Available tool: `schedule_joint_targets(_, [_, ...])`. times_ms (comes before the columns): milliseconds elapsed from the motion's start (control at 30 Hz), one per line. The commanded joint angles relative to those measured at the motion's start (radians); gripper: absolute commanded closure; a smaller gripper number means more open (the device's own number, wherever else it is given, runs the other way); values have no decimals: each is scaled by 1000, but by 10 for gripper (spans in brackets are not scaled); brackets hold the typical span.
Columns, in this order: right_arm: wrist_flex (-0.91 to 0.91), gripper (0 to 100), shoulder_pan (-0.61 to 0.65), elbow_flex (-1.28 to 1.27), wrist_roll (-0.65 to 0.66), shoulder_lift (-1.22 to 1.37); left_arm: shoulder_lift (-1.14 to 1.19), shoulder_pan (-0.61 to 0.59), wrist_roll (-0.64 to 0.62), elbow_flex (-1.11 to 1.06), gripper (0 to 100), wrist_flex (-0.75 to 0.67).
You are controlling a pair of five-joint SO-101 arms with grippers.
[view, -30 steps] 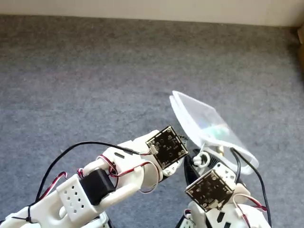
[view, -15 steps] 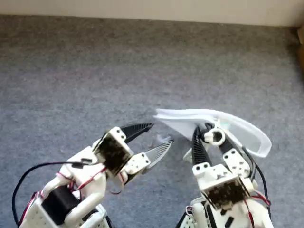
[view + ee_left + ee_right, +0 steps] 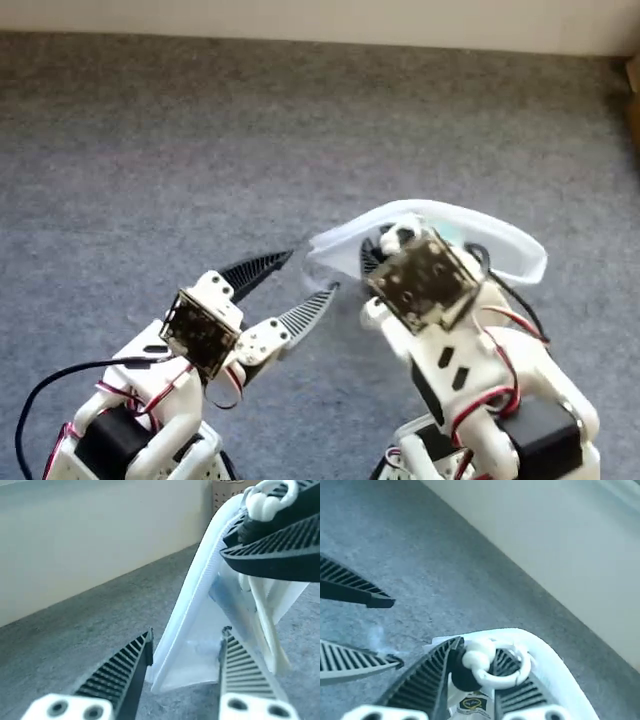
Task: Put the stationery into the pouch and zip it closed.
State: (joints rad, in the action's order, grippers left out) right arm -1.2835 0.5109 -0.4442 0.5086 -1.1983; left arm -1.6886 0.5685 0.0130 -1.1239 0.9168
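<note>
Right tool (image 3: 479, 666) pinches the pouch (image 3: 505, 248) by its ring pull (image 3: 475, 661), right of centre over the carpet (image 3: 150, 150), presumably to draw the zip. Left tool (image 3: 311, 275) stands spread at the pouch's free end, seemingly to brace it.

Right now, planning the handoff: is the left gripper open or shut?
Open: the left gripper's jaws stand wide apart, near the pouch.

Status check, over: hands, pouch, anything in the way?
Left hand open, tips at the pouch end. Right hand shut on pouch by its zip ring. Nothing seen in the way.
</note>
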Motion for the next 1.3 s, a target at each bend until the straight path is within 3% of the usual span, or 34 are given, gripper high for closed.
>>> schedule_joint_targets(0, [-45,993,71,127,0,91,-7,-41,-8,19,785,3])
schedule_joint_targets(467, [-199,993,214,151,0,223,-7,-105,-8,39,785,9])
schedule_joint_targets(733, [-305,993,223,151,0,219,-7,-105,-8,39,785,17])
schedule_joint_targets(1033, [-433,993,223,153,63,214,-7,-94,-8,87,784,83])
schedule_joint_targets(1267, [-441,993,223,140,64,108,-7,-5,-8,87,745,121])
